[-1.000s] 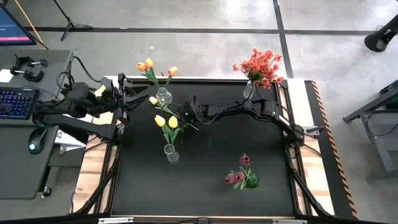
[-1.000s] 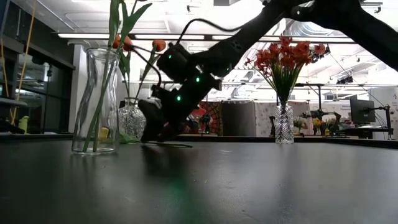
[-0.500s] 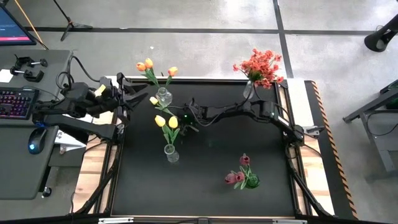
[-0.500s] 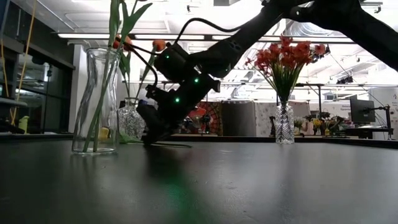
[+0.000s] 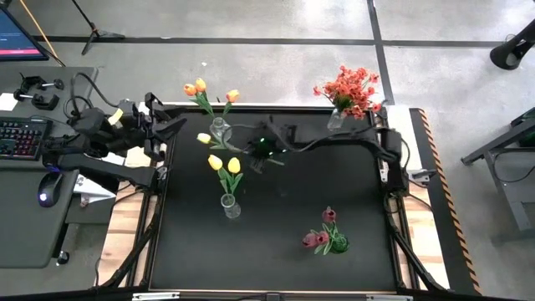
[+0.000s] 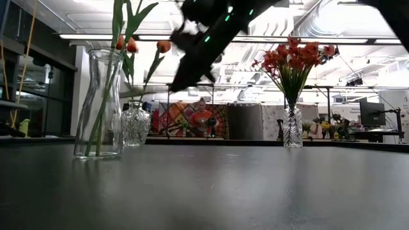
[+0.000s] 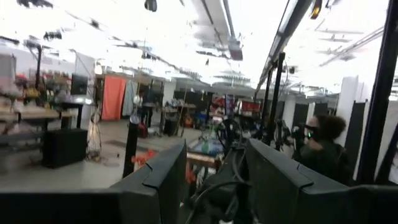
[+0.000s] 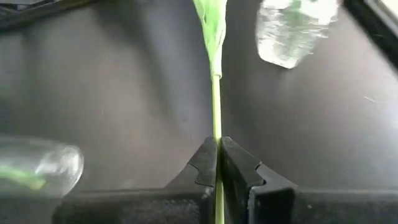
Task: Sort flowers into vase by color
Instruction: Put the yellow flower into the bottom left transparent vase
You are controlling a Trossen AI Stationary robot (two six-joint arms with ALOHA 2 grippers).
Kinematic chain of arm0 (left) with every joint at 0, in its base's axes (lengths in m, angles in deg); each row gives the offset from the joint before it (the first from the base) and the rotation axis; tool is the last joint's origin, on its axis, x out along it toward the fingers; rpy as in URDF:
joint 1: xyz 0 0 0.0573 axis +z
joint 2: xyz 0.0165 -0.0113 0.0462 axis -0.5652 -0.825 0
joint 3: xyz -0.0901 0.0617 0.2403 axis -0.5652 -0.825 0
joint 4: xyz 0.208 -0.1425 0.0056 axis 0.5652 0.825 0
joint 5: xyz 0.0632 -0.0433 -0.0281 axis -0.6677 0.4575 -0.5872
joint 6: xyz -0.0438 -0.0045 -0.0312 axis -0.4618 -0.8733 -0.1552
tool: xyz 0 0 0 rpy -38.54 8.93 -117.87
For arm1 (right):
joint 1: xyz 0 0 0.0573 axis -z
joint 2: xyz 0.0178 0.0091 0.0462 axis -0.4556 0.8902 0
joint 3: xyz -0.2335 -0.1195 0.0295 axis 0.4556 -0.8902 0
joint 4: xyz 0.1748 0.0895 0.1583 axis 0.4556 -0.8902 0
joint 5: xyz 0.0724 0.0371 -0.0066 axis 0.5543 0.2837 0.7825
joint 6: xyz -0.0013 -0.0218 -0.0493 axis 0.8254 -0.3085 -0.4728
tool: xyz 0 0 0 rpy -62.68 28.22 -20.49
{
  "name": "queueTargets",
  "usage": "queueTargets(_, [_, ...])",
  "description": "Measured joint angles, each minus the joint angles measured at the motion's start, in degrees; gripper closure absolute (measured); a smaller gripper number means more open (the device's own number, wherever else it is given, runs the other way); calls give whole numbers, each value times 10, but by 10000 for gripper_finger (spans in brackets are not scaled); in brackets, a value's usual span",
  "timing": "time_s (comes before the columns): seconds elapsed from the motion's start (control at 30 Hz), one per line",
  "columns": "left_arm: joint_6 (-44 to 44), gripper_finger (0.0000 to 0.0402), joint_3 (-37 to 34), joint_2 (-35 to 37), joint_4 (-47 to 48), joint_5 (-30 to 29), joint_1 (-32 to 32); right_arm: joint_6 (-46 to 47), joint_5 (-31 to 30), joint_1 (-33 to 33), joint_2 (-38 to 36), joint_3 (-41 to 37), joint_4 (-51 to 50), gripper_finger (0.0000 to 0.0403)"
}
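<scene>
The right claw [image 8: 217, 163] is clamped on the thin green stem [image 8: 215, 106] of a loose yellow tulip [image 5: 204, 138], holding it lifted above the black tabletop [image 5: 284, 209] between the two clear glass vases at the back left. This looks like the carrying step: the flower is picked up and must now go into the vase of its own colour. The tall clear vase with two yellow tulips [image 5: 229, 205] sits nearer the front, while the round cut-glass vase with orange tulips [image 5: 220, 129] is just beside the held head.

In the high view the stem's long axis runs roughly level across the tabletop, head pointing toward the left arm's side, cut end at the claw. The next move likely calls for tilting the stem upright, cut end down, over the yellow vase's narrow mouth.

The left claw [image 5: 155, 127] waits off the tabletop's left edge; I cannot tell how its fingers stand.
</scene>
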Motion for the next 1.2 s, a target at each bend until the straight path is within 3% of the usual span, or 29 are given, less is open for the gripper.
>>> queueTargets(0.37, [42,246,0,-24,-42,-45,-1,-10,-111,-3,-209,-20,-167,402])
queueTargets(0.53, [-1,221,0,-86,-44,-16,-13,33,-144,-10,-327,-108,-137,403])
queueTargets(0.63, [-38,197,0,-137,-62,-5,-25,63,-159,-26,-403,-187,-60,403])
queueTargets(0.87, [-63,155,0,-257,-227,14,-44,62,-157,-98,-517,-335,285,403])
queueTargets(1.03, [-61,140,10,-326,-365,13,-48,32,-156,-148,-514,-374,463,403])
queueTargets(1.2, [-6,137,82,-393,-347,11,-62,-4,-136,-180,-477,-381,594,403])
